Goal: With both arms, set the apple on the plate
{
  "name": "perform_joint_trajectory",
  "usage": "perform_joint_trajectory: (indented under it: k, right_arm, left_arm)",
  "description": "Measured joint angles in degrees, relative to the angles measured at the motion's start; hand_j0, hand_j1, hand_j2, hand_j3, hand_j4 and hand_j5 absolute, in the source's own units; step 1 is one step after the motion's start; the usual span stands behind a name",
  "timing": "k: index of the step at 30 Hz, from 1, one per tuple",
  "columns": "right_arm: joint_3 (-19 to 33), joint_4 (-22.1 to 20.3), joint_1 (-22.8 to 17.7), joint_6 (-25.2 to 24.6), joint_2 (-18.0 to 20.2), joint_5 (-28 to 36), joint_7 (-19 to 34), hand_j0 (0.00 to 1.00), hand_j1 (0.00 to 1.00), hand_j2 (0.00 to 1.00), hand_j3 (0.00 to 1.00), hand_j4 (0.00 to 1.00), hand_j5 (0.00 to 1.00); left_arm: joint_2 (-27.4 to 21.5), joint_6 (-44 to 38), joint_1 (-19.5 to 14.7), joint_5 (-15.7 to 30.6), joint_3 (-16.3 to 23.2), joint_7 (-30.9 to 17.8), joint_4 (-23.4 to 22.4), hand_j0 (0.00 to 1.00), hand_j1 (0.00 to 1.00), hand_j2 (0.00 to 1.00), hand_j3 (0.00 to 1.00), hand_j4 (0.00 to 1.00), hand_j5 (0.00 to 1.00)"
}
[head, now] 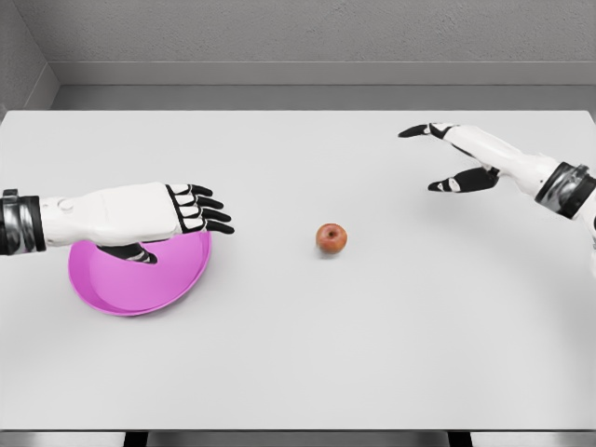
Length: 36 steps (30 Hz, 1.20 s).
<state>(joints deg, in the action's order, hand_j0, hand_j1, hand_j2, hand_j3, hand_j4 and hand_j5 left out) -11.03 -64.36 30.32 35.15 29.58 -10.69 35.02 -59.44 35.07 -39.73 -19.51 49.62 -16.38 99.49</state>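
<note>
the apple [331,238] sits on the white table [391,354] near its middle, touched by neither hand. the pink plate [140,279] lies well to its left. the left hand [154,216] hovers over the plate's far rim, fingers extended, holding nothing. the right hand [466,154] hangs far right, fingers spread, empty.

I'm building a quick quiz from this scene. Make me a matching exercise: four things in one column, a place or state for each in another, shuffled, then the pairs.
1. apple
2. plate
3. left hand
4. right hand

A. open, over the table's far right
B. pink, partly under a hand
C. alone at the table's middle
D. above the plate

Pairs: 1-C, 2-B, 3-D, 4-A
</note>
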Motion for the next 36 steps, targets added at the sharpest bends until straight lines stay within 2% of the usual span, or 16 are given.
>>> perform_joint_trajectory:
  k: [2,3,5,8,10,12,17,22,26,29,32,36]
  right_arm:
    - [1.8,0.4,-0.1,0.0,2.1,0.2,0.0,1.00,1.00,1.00,1.00,1.00,1.00]
    - [2.5,0.5,-0.2,0.0,3.2,0.2,0.0,1.00,1.00,1.00,1.00,1.00,1.00]
    - [3.7,0.7,-0.7,0.0,5.4,0.3,0.0,1.00,1.00,1.00,1.00,1.00,1.00]
    - [5.4,0.8,-1.4,0.0,7.9,0.3,0.0,1.00,1.00,1.00,1.00,1.00,1.00]
    - [5.8,0.8,-1.4,0.0,8.6,0.3,0.0,1.00,1.00,1.00,1.00,1.00,1.00]
    - [6.0,0.9,-1.6,0.0,9.2,0.2,0.0,1.00,1.00,1.00,1.00,1.00,1.00]
    - [6.3,0.7,-1.6,0.0,11.5,0.1,0.0,1.00,1.00,1.00,1.00,1.00,1.00]
    - [6.2,0.5,-1.5,0.0,12.0,-0.1,0.0,1.00,1.00,1.00,1.00,1.00,1.00]
    - [6.2,0.4,-1.6,0.0,12.0,-0.1,0.0,1.00,1.00,1.00,1.00,1.00,1.00]
    - [6.0,0.4,-1.8,0.0,12.0,-0.1,0.0,1.00,1.00,1.00,1.00,1.00,1.00]
    - [5.9,0.2,-1.8,0.0,12.0,-0.2,0.0,1.00,1.00,1.00,1.00,1.00,1.00]
    - [5.8,0.0,-2.2,0.0,12.0,-0.2,0.0,1.00,1.00,1.00,1.00,1.00,1.00]
  left_arm:
    - [0.9,0.0,-0.9,-0.1,0.1,-0.2,0.0,1.00,1.00,1.00,1.00,1.00,1.00]
    - [2.1,0.0,-2.5,-0.1,0.3,-1.1,0.0,1.00,1.00,1.00,1.00,1.00,1.00]
    - [5.6,0.0,-8.4,0.0,3.2,-2.8,0.0,1.00,1.00,1.00,1.00,1.00,1.00]
    - [12.5,0.0,-12.7,-0.1,7.6,-5.7,-1.4,1.00,1.00,1.00,1.00,1.00,1.00]
    - [15.9,0.0,-13.2,-0.1,9.1,-7.6,-2.8,1.00,1.00,1.00,1.00,1.00,1.00]
    - [18.5,0.0,-15.1,0.0,9.9,-8.6,-5.1,1.00,1.00,1.00,1.00,1.00,1.00]
    - [24.3,0.0,-15.8,-0.1,10.4,-9.3,-10.6,1.00,1.00,1.00,1.00,1.00,1.00]
    - [28.6,0.0,-17.8,-0.1,10.2,-9.5,-11.9,1.00,1.00,1.00,1.00,1.00,1.00]
    - [30.0,0.0,-17.7,-1.5,10.5,-9.5,-13.2,1.00,1.00,1.00,1.00,1.00,1.00]
    - [30.7,0.0,-17.6,-2.8,10.9,-9.5,-17.9,1.00,1.00,1.00,1.00,1.00,1.00]
    - [31.5,0.0,-17.2,-3.3,12.3,-9.4,-20.4,1.00,1.00,1.00,1.00,1.00,1.00]
    - [33.0,0.1,-17.1,-3.6,14.1,-9.3,-21.6,1.00,1.00,1.00,1.00,1.00,1.00]
